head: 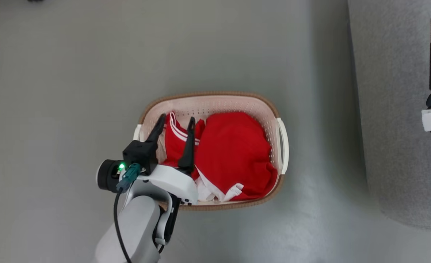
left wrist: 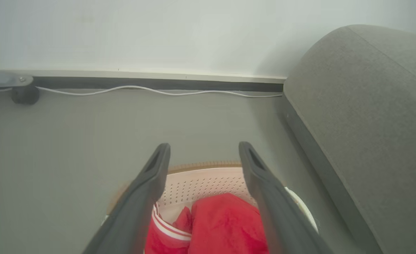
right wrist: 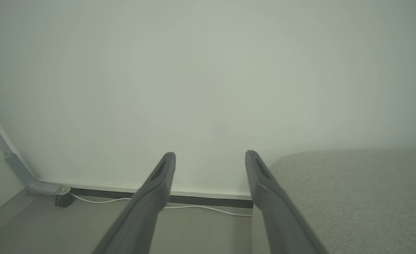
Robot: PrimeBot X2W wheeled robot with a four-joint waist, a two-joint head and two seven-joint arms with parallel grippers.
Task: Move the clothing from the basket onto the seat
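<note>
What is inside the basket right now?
Red clothing fills the basket: a plain piece, a white-striped piece, some white fabric. The pile hides the basket's floor and anything beneath.

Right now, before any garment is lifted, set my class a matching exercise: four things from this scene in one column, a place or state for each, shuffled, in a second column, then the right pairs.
Column A
1. clothing
2. basket
3. seat
4. left claw

Column B
a. cream, standing on the floor beside the seat
b. open, over the left part of the basket
c. red, piled inside the basket
d. grey, at the right of the head view

Pairs: 1-c, 2-a, 3-d, 4-b
</note>
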